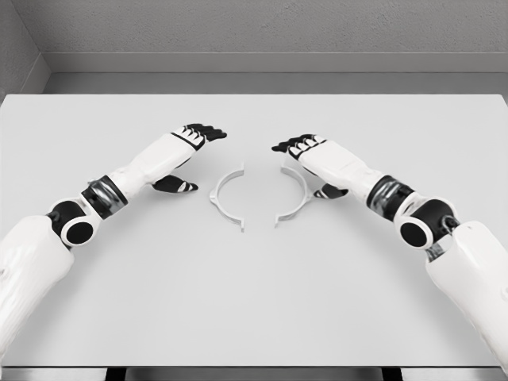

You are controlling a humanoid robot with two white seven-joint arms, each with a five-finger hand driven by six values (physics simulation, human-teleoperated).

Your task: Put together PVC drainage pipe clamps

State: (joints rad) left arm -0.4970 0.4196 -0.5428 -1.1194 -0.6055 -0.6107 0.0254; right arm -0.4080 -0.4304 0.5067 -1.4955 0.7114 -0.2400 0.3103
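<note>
Two white half-ring clamp pieces lie flat on the grey table [254, 302], near its middle. I take the left clamp half [226, 198] as the landmark. It is a thin arc that bulges away from the centre, toward the left, with its open side facing right. The right clamp half [295, 198] lies just beside it, on its right, and mirrors it: it bulges to the right and its open side faces the landmark. The ends of the two arcs point at each other but they are apart, both at the far ends and at the near ends, so the ring is not yet closed. The line through each arc's two ends runs from far to near, and I judge that the closing move must go across this line, bringing the halves toward each other.

The left hand [186, 155] hovers to the left of the landmark and a little farther from the robot. Its fingers are stretched and loosely together, the thumb hangs below, and it holds nothing. The right hand [309, 159] is on the other side, to the right of the landmark, over the far part of the right clamp half. Its fingers are also extended; contact with the piece I cannot tell.

Each hand is nearer to its own half, so I think each one should push or grasp the piece on its side
</note>
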